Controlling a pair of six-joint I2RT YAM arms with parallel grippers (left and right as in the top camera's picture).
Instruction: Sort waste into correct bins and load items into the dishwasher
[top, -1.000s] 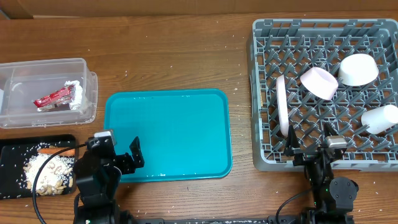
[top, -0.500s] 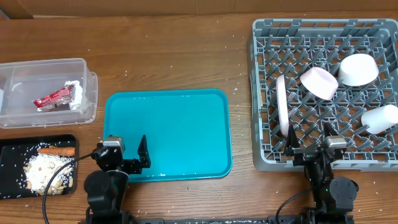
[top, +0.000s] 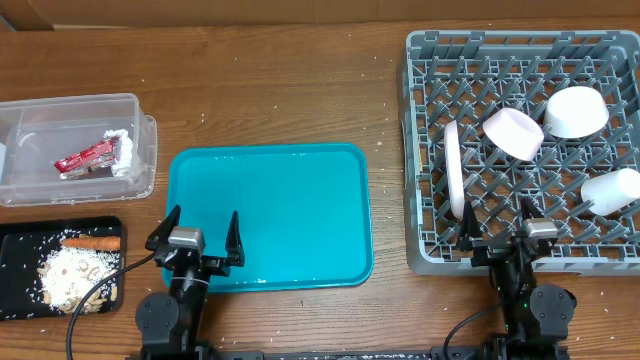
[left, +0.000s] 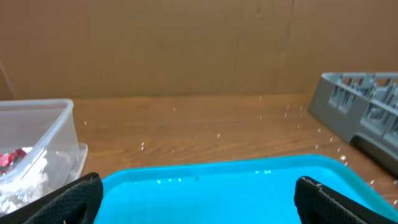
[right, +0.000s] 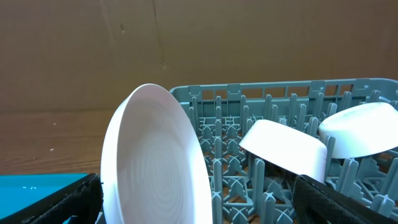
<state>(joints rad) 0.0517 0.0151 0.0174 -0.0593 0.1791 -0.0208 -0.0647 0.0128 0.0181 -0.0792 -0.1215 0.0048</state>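
Dish rack (top: 520, 40) on the desk (top: 280, 90) carries plate (top: 456, 168), bowls (top: 513, 132) and cup (top: 612, 190); the teal tray (top: 270, 215) lies bare. The left tool (top: 203, 228), wide and empty, has drawn back from the black tray (top: 20, 240), uncovering carrot (top: 90, 242) and rice (top: 70, 272). The right tool (right: 196, 186) hangs wide beside the plate. Sorting looks done.

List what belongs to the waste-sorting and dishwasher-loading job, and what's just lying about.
Job: wrapper, foil, clear tub, carrot, rice, black tray, plate, pink bowl, white bowl, cup, dish rack.

Lying about: teal tray, white specks on the table.
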